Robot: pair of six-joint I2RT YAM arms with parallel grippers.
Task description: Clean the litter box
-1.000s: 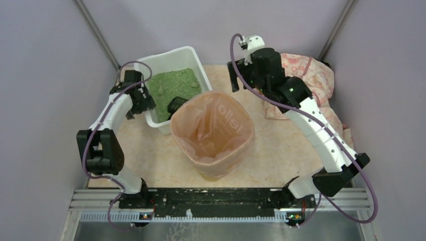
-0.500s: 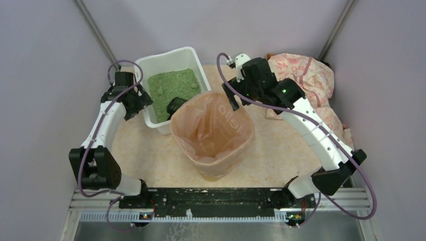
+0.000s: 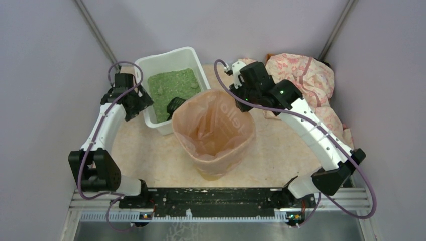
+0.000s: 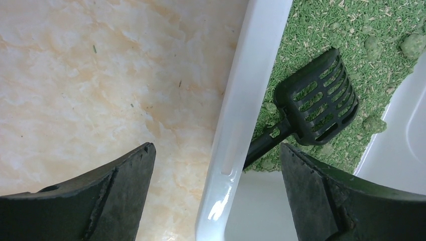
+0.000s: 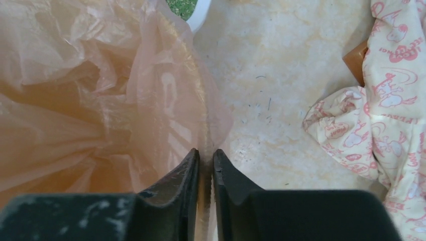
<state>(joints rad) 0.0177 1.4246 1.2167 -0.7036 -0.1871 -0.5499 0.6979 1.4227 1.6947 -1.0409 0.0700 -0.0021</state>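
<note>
Over the past second my right arm has swung in from the far side of the table, and my right gripper now sits at the far right rim of the peach translucent plastic bag. My left arm has risen slightly over the box's wall.

My right fingers stand almost together, with only a thin fold of the bag's film pinched between them. The bag bulges open to the left of that pinch, its printed lettering showing through. To the right, on the pale marbled table, lies a crumpled white cloth with pink cartoon print, well apart from the bag.

My left gripper is spread wide and holds nothing. It hangs over the near left wall of the white rectangular plastic litter box, with one finger above the bare table and the other above the box's inside. Just past that wall a black slotted plastic scoop lies on the green pellet litter, its handle running toward the near corner. Small green clumps lie in the litter beside the scoop's head.

In the overhead view the litter box stands at the table's far left, and the bag stands upright against its near right corner.
</note>
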